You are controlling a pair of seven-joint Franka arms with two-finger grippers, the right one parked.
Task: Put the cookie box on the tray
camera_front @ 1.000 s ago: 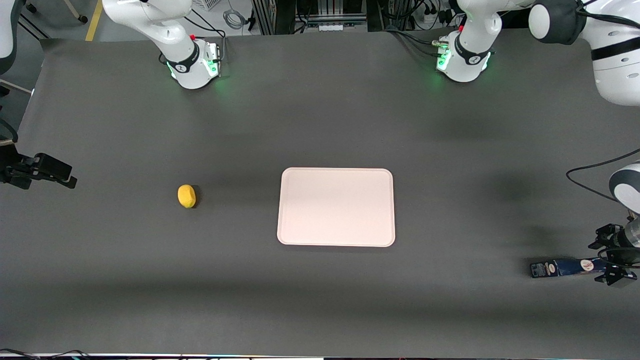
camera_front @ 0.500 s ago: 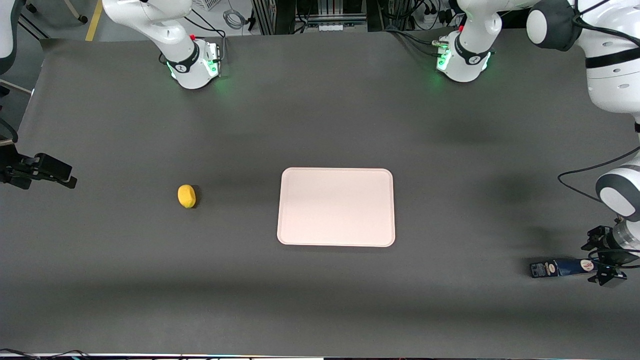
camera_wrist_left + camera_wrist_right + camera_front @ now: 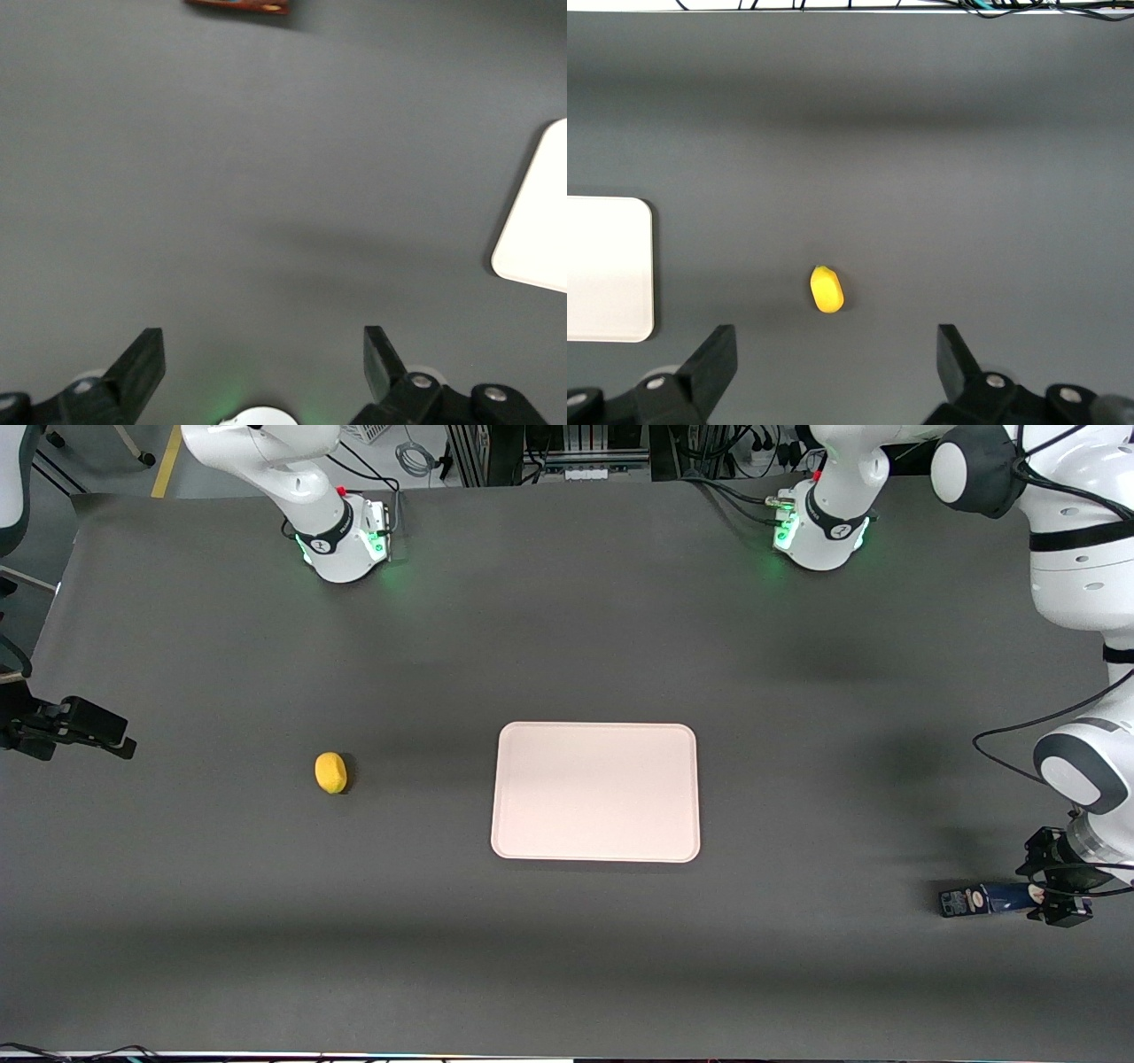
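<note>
The cookie box (image 3: 982, 900), a long dark navy carton with a round white-and-red logo, lies flat on the table toward the working arm's end, nearer the front camera than the tray. Its reddish-brown face shows as a sliver in the left wrist view (image 3: 237, 5). The left gripper (image 3: 1054, 887) hangs over the box's end farthest from the tray and hides it. In the left wrist view the gripper (image 3: 261, 341) is open, with only bare table between its fingers. The pale pink tray (image 3: 595, 792) lies flat at mid-table; its corner shows in the left wrist view (image 3: 539, 212).
A small yellow rounded lump (image 3: 330, 771) sits toward the parked arm's end, level with the tray; it also shows in the right wrist view (image 3: 827, 289), as does the tray (image 3: 607, 266). Both arm bases stand at the table edge farthest from the front camera.
The left gripper has moved along the cookie box toward the tray and now covers more of it. The box, tray and yellow lump have not moved.
</note>
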